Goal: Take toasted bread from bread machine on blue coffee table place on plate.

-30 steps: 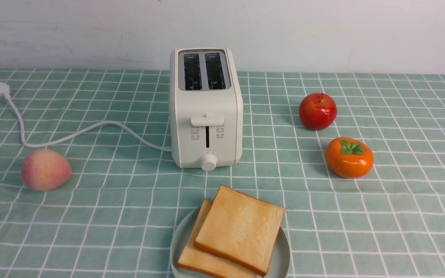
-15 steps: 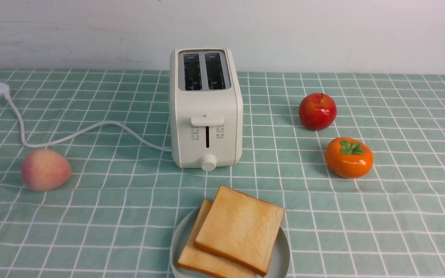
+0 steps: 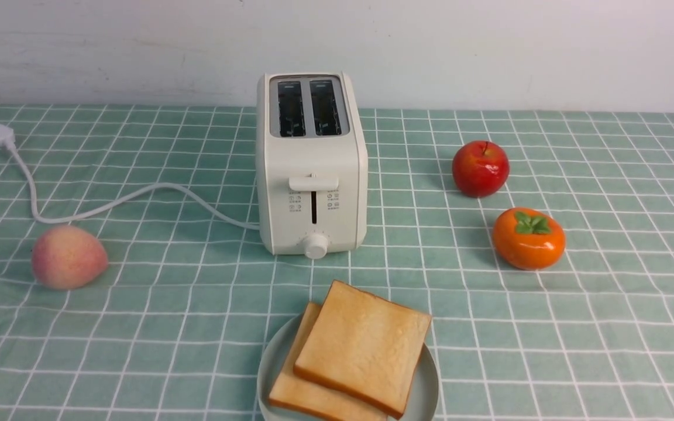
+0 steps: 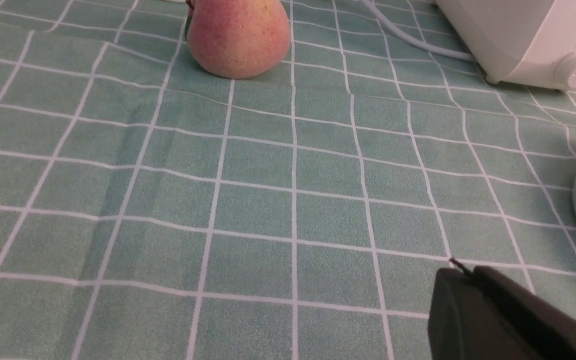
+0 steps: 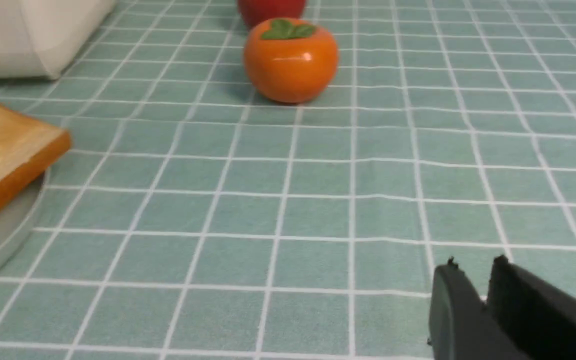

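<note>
Since both slots of the bread machine [image 3: 312,169] look empty from the front, I'd say the job is basically finished; the toasted bread [image 3: 363,346], two slices, already lies on the plate [image 3: 427,392] just in front of it, the top slice skewed over the lower one and hanging a bit past the rim; nothing seems left except maybe parking the arms.

Going left to right across the blue coffee table [image 3: 606,327]: the white plug [image 3: 2,135] sits far left with the cord [image 3: 138,196] curling over to the toaster; a peach [image 3: 69,257] is near the left edge, well apart from the plate; toaster in the middle, plate in front of it; then a red apple [image 3: 481,168] and an orange persimmon [image 3: 529,238] close together on the right.

Neither arm shows in the front view; in its wrist view the left gripper [image 4: 460,272] has its jaws pressed together, holding nothing, over bare cloth near the plate; the right gripper [image 5: 473,270] shows a narrow gap between its tips, also holding nothing, on the other side of the plate.

The cloth is pale teal with a white grid, slightly rippled; behind it there's just a plain whitish wall [image 3: 489,47].
</note>
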{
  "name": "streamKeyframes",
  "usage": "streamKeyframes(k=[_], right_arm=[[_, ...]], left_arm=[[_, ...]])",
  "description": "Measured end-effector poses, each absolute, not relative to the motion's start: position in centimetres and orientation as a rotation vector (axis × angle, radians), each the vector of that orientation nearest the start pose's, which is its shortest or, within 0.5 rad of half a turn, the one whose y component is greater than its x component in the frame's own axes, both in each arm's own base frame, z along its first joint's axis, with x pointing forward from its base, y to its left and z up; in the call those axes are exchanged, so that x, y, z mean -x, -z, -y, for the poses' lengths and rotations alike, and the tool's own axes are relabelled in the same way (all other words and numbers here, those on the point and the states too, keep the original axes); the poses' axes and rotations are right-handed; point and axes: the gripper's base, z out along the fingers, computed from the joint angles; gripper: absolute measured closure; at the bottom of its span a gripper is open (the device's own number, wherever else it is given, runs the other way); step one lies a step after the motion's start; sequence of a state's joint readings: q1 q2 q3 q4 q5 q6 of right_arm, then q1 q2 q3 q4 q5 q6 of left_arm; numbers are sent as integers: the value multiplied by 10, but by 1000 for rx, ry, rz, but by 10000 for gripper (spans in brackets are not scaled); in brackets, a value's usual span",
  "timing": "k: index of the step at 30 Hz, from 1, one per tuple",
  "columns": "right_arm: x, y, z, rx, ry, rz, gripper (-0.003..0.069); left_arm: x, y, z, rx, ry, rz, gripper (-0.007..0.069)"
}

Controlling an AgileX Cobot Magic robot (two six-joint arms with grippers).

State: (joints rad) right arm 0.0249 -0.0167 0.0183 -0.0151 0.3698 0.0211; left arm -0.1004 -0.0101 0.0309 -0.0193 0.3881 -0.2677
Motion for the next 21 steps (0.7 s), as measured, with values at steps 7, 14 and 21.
streamKeyframes(k=[7,14,21], right_arm=[[-52,-175,3,-60,37,-1859,535],[-52,-175,3,-61,38,-1859,528],[-52,-174,3,-61,38,-1860,517]], left_arm=[[-52,-169,6,171,270,-1894,620],[-52,-169,6,171,270,-1894,610],[-52,-169,6,171,270,-1894,606]])
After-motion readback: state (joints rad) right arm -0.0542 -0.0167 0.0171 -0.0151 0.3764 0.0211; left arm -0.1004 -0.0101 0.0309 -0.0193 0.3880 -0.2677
